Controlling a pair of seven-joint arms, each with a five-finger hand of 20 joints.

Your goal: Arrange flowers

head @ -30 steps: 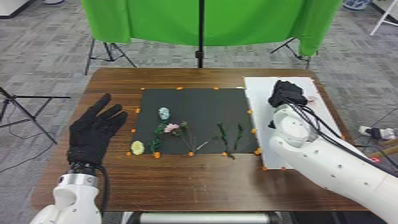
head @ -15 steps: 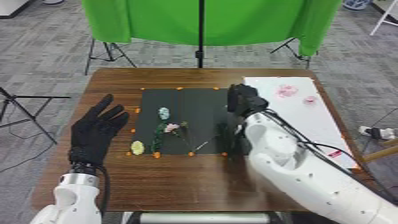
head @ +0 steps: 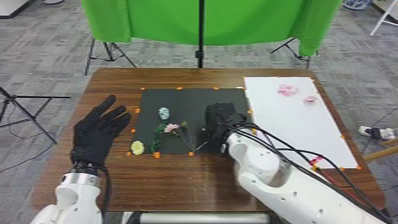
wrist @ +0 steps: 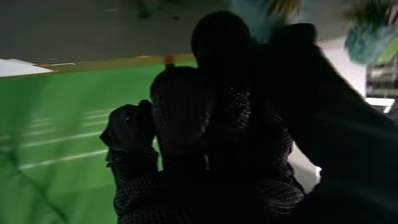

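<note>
The yellow flower (head: 137, 147) lies at the near left corner of the dark mat (head: 182, 100), on the side toward the desk's left edge. Farther toward the desk's far edge, and more inward, are the pink flower (head: 171, 128) and, beyond it, the pale blue flower (head: 163, 113), both on the left half of the mat. A green stem (head: 156, 142) runs from beside the pink flower toward the desk's near edge.

The right hand (head: 224, 120) is over the mat's right part, between those flowers and the white sheet (head: 293, 120). Whether it is apart, together or clamped on something, I cannot tell. The right wrist view also has blurred blue petals beyond the glove.

Along the desk's right edge, the white sheet reaches up near the far right corner and carries two light pink blooms, a larger one (head: 287, 90) and a smaller one (head: 310, 100), both in its far half.

Over by the desk's left edge, the left hand (head: 96, 132) has its fingers spread apart and fairly straight, well apart from the right hand. Orange markers (head: 156, 155) dot the mat's border. Brown wood shows around the mat on the desk (head: 169, 182), and past the desk's far edge hangs a green cloth (head: 151, 22)
</note>
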